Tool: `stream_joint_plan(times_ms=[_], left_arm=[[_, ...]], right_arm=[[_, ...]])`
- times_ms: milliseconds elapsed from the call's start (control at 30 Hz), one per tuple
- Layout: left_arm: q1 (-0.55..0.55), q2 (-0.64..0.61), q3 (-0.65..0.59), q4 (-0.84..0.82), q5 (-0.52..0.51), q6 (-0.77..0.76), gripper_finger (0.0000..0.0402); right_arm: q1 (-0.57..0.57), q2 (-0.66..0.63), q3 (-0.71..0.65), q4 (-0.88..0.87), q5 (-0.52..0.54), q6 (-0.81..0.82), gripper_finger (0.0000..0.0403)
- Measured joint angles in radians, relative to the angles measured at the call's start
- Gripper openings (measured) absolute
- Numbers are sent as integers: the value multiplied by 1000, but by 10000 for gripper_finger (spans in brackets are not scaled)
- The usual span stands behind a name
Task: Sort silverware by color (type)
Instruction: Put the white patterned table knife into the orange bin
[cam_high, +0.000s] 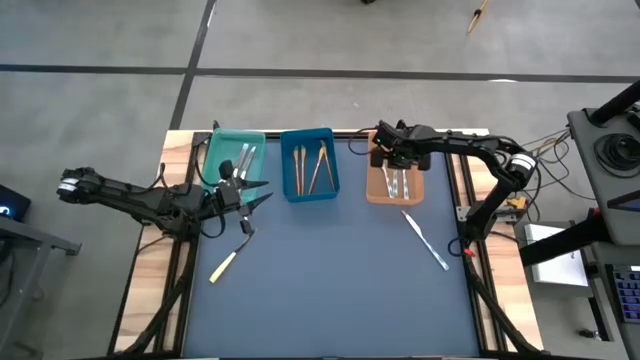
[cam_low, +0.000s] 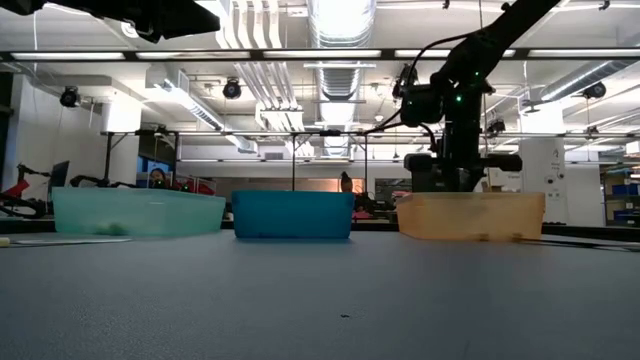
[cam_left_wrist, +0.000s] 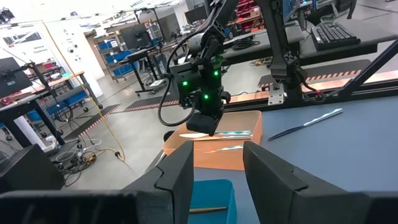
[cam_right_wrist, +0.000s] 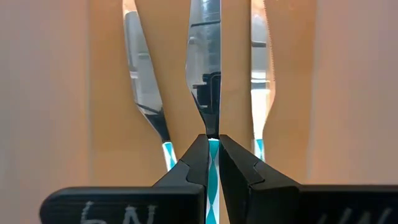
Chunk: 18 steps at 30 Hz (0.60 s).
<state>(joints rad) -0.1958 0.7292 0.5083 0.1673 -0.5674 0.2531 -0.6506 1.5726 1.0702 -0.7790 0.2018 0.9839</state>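
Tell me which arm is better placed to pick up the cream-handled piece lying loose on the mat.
Left. The left gripper hangs near the cream-handled piece; the right gripper is shut on a blue-handled knife over the orange tray.

Handwritten marking on the right gripper.

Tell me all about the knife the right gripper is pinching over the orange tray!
The knife has a shiny silver blade and a thin handle with a blue-and-white pattern. The right gripper is shut on it where blade meets handle. It sits straight between two matching pieces in the orange tray, apart from both, over the tray's floor. Whether it touches the floor cannot be told.
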Motion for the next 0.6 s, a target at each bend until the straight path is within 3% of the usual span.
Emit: stream_joint_plan(times_ms=[600], left_arm=[[0, 0, 0, 0, 0, 0, 121]], right_arm=[[0, 0, -7, 55, 1, -6, 13]])
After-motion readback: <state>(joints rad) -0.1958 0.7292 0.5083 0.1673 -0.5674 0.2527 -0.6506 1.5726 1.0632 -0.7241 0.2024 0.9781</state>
